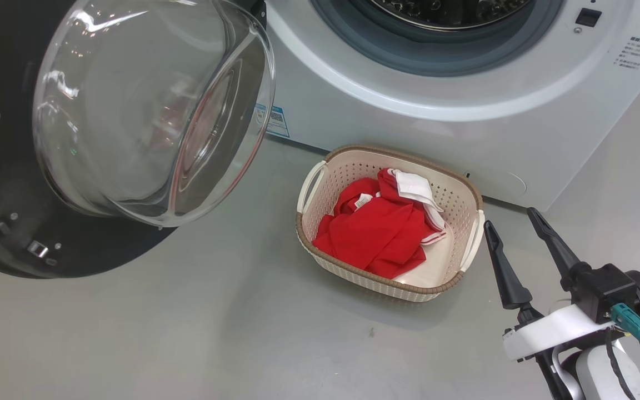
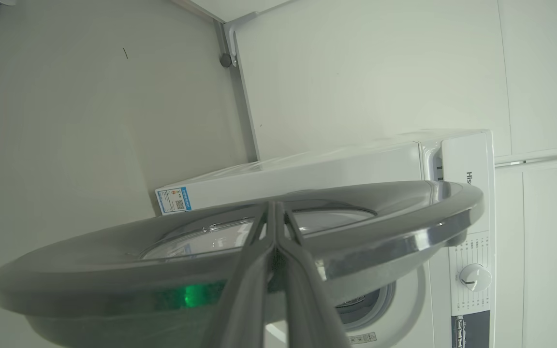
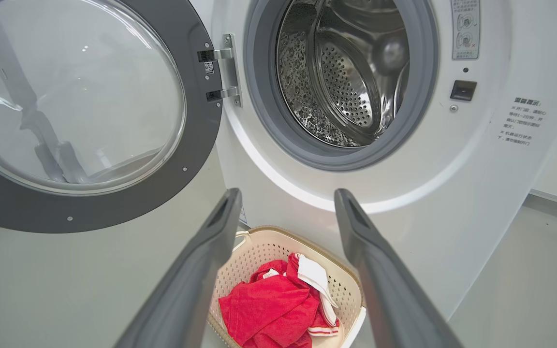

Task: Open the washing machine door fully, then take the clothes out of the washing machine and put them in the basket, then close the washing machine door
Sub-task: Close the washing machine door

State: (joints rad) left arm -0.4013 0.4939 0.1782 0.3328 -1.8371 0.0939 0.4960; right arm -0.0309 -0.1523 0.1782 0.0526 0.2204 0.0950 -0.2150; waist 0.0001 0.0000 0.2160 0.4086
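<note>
The washing machine door [image 1: 14,183] stands swung open at the left, its glass bowl bulging toward me. The washing machine [image 1: 386,116] shows a bare steel drum [image 3: 341,77]. On the floor in front of it sits the basket [image 1: 353,151] with the red clothes [image 1: 375,228] inside. My right gripper [image 1: 511,222] hovers open just right of the basket, nothing between its fingers; its wrist view looks down on the basket [image 3: 269,231] and clothes [image 3: 269,304]. My left gripper [image 2: 273,208] is shut, its tips lying against the door's outer face [image 2: 380,241].
The grey floor [image 1: 186,333] spreads in front of the basket. A white wall and a panel edge [image 2: 240,96] stand behind the machine. The control knob [image 2: 474,278] is on the machine's front panel.
</note>
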